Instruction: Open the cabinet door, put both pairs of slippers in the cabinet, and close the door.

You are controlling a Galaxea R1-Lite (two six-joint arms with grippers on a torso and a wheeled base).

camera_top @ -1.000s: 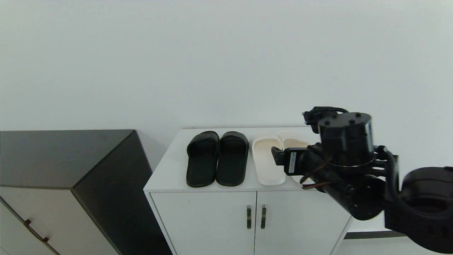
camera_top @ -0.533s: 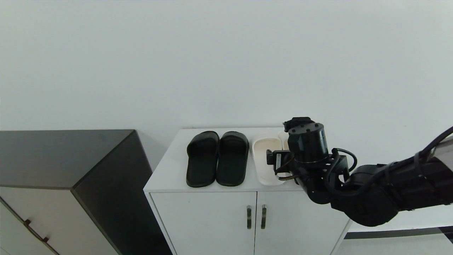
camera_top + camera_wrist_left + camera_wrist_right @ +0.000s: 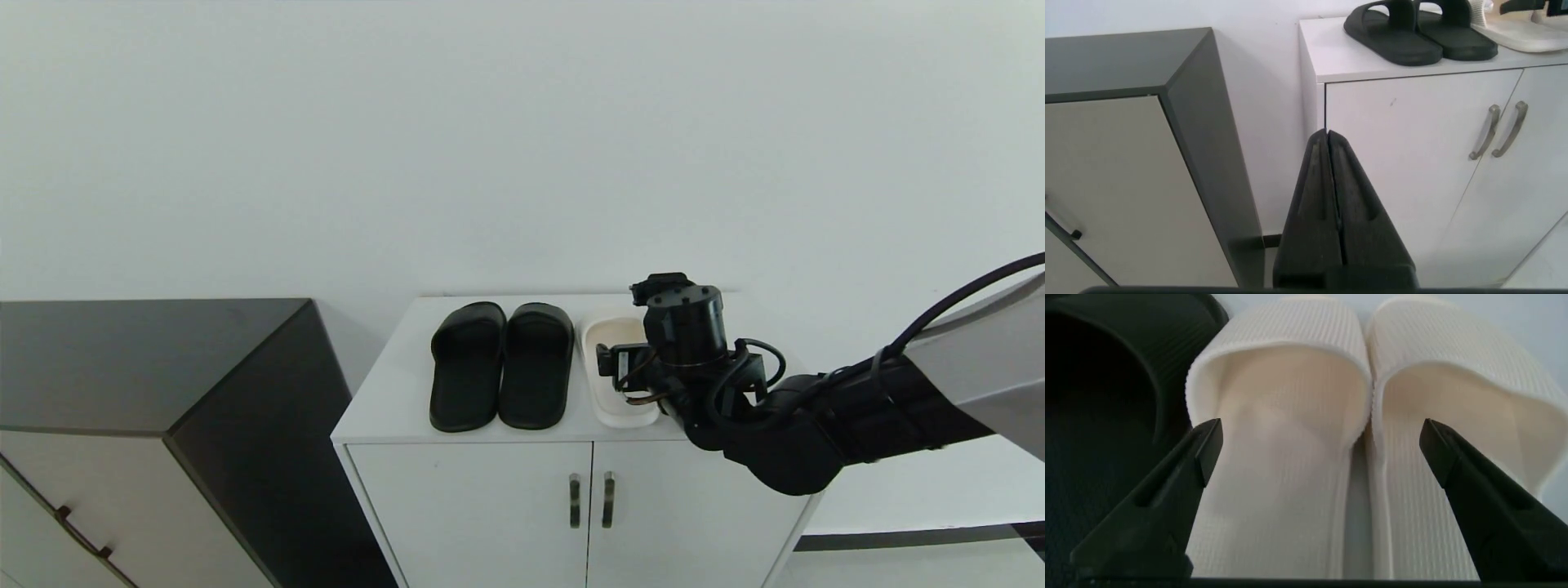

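Atop the low white two-door cabinet (image 3: 473, 523), both pairs sit side by side on the surface (image 3: 384, 400). The pair of black rubber slide slippers (image 3: 500, 367) is toward the robot's left and the pair of cream ribbed slide slippers (image 3: 614, 400) toward its right. Both doors are shut, with the two slim metal handles (image 3: 589, 500) meeting at the centre seam, so by this evidence none of the task is done. Opening a door, stowing both pairs and closing up all remain.

The right gripper (image 3: 1319, 439) hangs over the cream pair with its jaws spread wide and nothing held. This looks like the set-up for a grasp on both cream slippers at once, though the door has not been opened.

From the right wrist view, one dark finger stands at the outer edge of the left cream slipper and the other over the right one, so the pair is not wholly between them. Whether the fingers touch the slippers cannot be told. The head view shows one of those fingers to the left of the wrist, and it also gives the closed doors and the row of slippers.

The left wrist view adds the left gripper (image 3: 1328, 140), pressed shut on nothing. It is held low before the cabinet's left side, near the tall dark grey cabinet (image 3: 1127, 122).
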